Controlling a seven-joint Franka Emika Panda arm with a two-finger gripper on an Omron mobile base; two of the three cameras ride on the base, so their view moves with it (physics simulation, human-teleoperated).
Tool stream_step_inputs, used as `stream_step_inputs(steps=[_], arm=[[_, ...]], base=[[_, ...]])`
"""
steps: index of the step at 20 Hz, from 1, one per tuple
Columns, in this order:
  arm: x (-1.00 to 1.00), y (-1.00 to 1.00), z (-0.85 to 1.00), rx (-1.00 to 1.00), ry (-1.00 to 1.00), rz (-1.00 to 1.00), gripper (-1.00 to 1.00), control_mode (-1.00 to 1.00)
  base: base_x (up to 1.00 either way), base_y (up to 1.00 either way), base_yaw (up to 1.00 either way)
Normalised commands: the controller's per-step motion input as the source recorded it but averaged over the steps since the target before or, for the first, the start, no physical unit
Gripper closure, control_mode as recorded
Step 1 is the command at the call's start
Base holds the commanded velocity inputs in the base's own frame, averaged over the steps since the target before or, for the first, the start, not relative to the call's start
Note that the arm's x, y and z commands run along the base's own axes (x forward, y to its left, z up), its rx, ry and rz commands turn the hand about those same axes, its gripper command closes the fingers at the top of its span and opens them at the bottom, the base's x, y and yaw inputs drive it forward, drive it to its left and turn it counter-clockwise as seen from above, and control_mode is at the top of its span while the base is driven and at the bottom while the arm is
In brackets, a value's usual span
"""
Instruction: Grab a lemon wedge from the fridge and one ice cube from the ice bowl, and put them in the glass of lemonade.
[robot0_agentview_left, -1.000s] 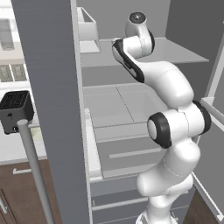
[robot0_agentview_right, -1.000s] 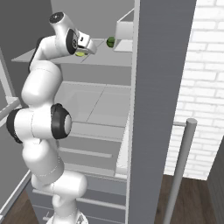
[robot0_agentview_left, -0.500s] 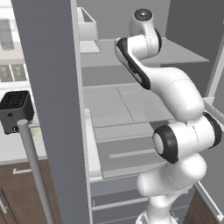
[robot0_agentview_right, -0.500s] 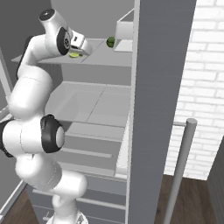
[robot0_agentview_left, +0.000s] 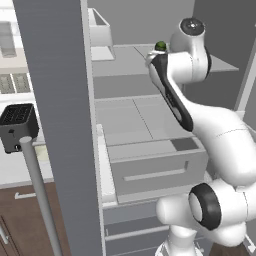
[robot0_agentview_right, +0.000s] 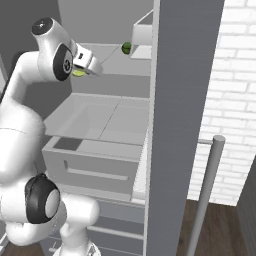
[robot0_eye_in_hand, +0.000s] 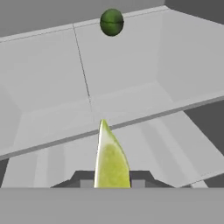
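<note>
Gripper (robot0_agentview_right: 86, 69) clamped on the lemon wedge (robot0_eye_in_hand: 110, 161), held at the front edge of the fridge (robot0_agentview_right: 185, 75) top shelf; a dark green round fruit (robot0_eye_in_hand: 111, 22) sits near the shelf's back edge. Step in hand: 1 of 2 items fetched. Next, likely: back clear of the fridge and carry the wedge to the glass.

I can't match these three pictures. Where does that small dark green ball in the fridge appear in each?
Left base view: the dark green ball sits top centre, behind the arm.
Right base view: top centre, beside the door bin.
Hand view: top centre.
Shared landmark: the fridge shelf under it.
</note>
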Motion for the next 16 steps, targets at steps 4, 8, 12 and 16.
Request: stream_step_inputs(steps=[4, 8, 12, 16], arm=[[-1.00, -0.23, 0.00, 0.01, 0.01, 0.05, 1.00, -1.00], [-1.00, -0.11, 0.00, 0.00, 0.10, 0.06, 1.00, -1.00], [-1.00, -0.01, -0.17, 0.00, 0.14, 0.08, 1.00, -1.00], [-1.00, 0.00, -0.34, 0.00, 0.16, 0.09, 1.00, -1.00]], base=[[0.00, 0.00, 0.00], [0.00, 0.00, 0.00], [0.00, 0.00, 0.00], [0.00, 0.00, 0.00]])
